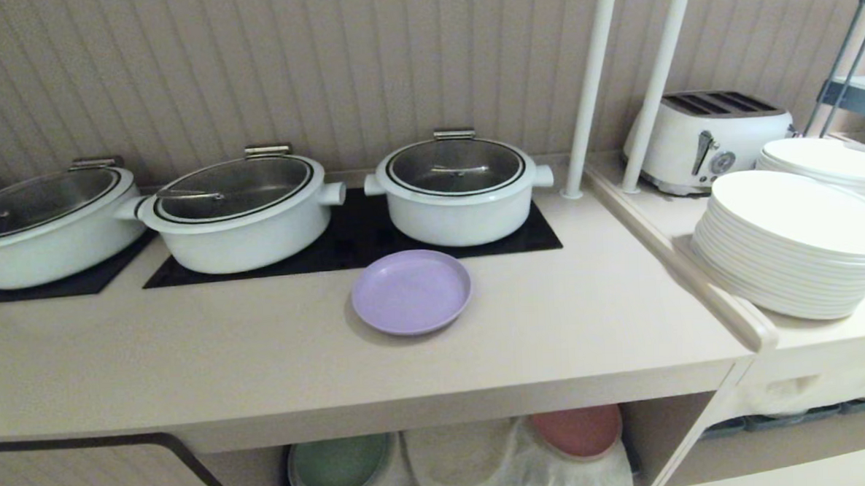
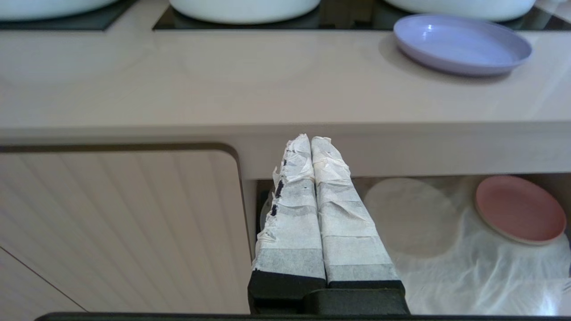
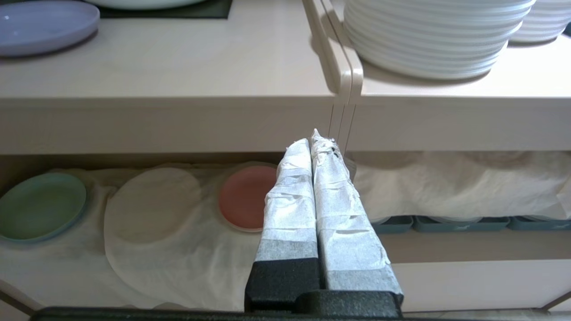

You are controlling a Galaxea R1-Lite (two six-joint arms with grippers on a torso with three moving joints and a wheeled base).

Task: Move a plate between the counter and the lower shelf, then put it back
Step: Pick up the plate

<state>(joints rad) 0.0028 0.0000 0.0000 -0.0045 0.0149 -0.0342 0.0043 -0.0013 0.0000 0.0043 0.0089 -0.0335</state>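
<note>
With the round pale lilac plate [image 1: 411, 291] resting on the glossy beige desk [image 1: 262, 353], both tape-wrapped hands, left hand [image 2: 311, 139] and right hand [image 3: 311, 137], are pressed closed and empty, so the next move seems to be reaching up for it

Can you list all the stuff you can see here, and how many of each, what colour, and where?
plate: one, pale lilac, on the counter in front of the pots.
pots: three, white with glass lids, on the black hob panels.
white plates: two stacks, on the side counter.
toaster: one, white, behind the stacks.
green plate: one, on the lower shelf.
pink plate: one, same shelf.
white cloth: one, draped over the shelf.
left gripper: taped fingers together, before the counter's front.
right gripper: the same.
</note>
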